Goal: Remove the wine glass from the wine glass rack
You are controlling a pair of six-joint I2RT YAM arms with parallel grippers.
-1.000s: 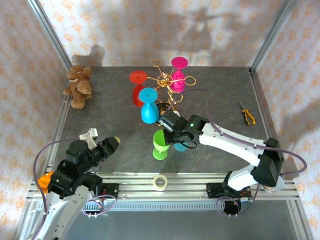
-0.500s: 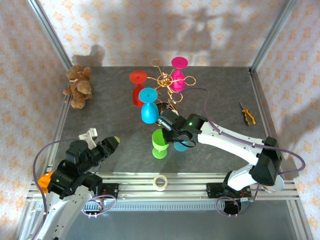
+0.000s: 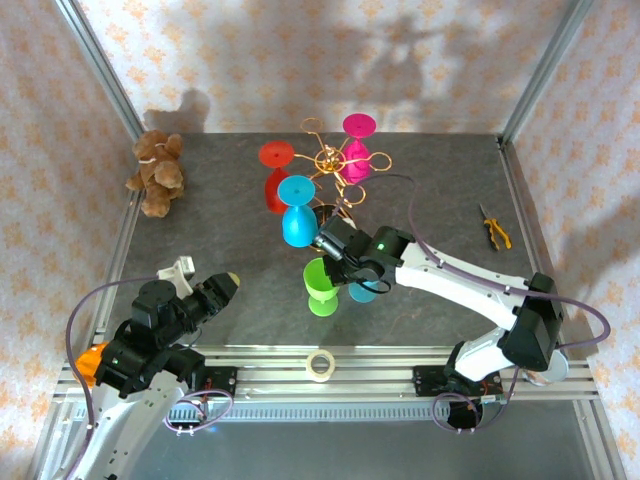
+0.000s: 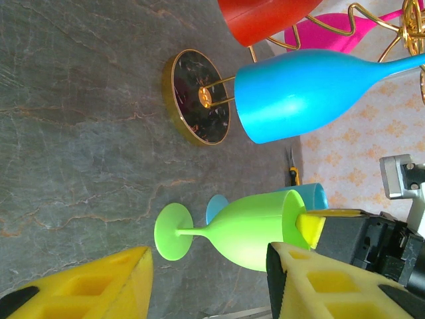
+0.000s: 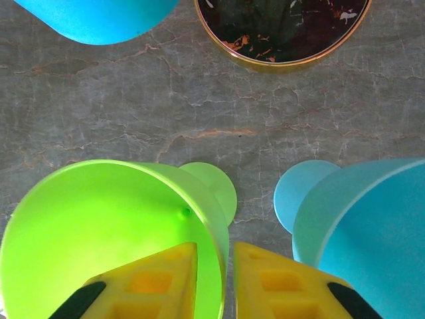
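The gold wire wine glass rack (image 3: 332, 160) stands at the back middle on its round black base (image 4: 198, 96) (image 5: 282, 30). A blue wine glass (image 3: 296, 222) (image 4: 299, 93), a red one (image 3: 275, 180) and a pink one (image 3: 355, 145) hang from it. A green wine glass (image 3: 322, 285) (image 4: 242, 229) (image 5: 99, 232) is upright in front of the rack, its foot (image 4: 174, 230) low at the table. My right gripper (image 3: 335, 262) (image 5: 214, 279) is opening at its rim, one finger inside and one outside. My left gripper (image 3: 225, 288) (image 4: 206, 286) is open, well to the left, holding nothing.
A light blue glass (image 3: 362, 292) (image 5: 365, 226) stands upright right beside the green one. A teddy bear (image 3: 155, 172) lies at the back left, pliers (image 3: 494, 228) at the right, a tape roll (image 3: 320, 365) on the near rail.
The right gripper and the green glass have shifted very slightly to the right. The left arm has not moved.
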